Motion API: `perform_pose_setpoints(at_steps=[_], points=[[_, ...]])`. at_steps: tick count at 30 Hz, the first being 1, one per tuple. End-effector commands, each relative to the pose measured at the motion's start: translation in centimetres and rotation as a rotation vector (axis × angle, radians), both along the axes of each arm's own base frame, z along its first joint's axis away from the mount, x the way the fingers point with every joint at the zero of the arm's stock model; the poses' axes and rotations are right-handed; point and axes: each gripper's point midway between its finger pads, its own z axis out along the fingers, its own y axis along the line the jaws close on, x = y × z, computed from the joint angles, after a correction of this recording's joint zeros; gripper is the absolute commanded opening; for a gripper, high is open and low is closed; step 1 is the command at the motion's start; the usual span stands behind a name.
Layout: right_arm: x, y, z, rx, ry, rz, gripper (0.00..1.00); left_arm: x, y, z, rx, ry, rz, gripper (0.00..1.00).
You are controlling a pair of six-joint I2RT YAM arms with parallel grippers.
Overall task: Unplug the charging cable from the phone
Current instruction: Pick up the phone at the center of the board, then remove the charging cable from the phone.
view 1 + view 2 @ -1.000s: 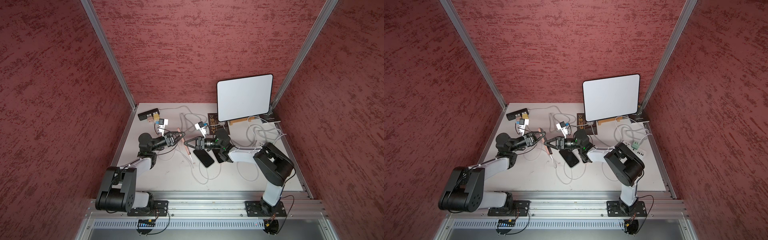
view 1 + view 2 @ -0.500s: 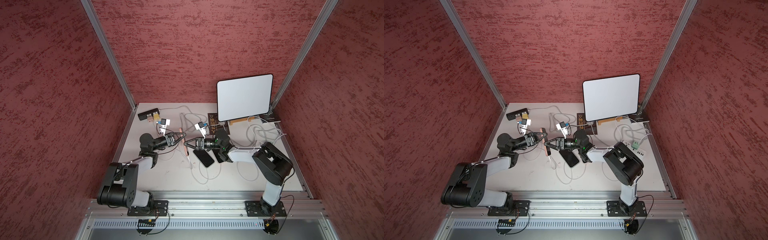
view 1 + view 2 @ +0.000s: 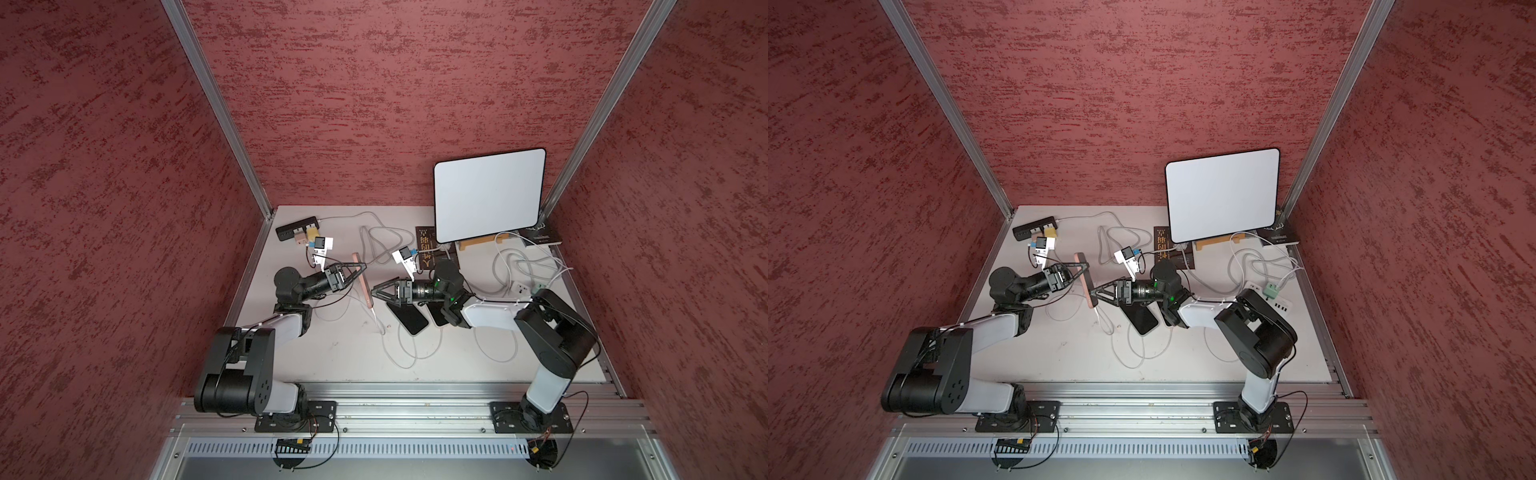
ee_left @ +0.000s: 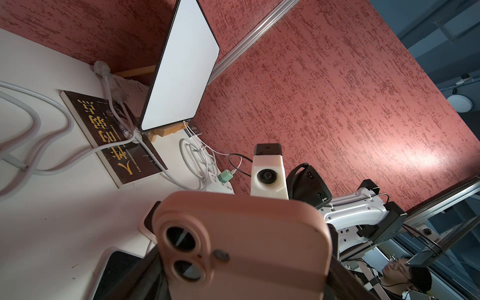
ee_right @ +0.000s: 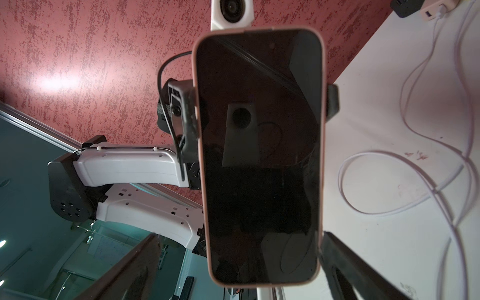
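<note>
Frame centre, both top views: pink-cased phone (image 3: 365, 289) (image 3: 1087, 284) on edge, between left gripper (image 3: 360, 272) at left and right gripper (image 3: 375, 292) at right. Below: white charging cable (image 3: 378, 320), looped on white tabletop (image 3: 332, 353). Lower right: flat black phone (image 3: 409, 318). Upper right: white rectangular tablet (image 3: 488, 195) on wooden stand (image 3: 478, 244).

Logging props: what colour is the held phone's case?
The phone case is pink; left wrist view shows it best.
</note>
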Motion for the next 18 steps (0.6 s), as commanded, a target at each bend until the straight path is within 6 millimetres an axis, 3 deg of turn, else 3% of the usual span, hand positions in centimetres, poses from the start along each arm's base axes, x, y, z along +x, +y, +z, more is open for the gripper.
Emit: perform_pose_setpoints(at_steps=[1, 9, 18], points=[[-0.8, -0.6, -1.0, -0.039, -0.038, 0.023, 0.99, 0.0, 0.7, 1.2, -0.004, -0.067, 0.046, 0.18], [-2.2, -1.1, -3.2, -0.13, -0.076, 0.062, 0.99, 0.6, 1.6, 1.0, -0.011, -0.055, 0.097, 0.16], [-3.7, 0.2, -4.1, -0.189, -0.097, 0.115, 0.99, 0.9, 2.0, 0.9, -0.014, -0.046, 0.112, 0.16]])
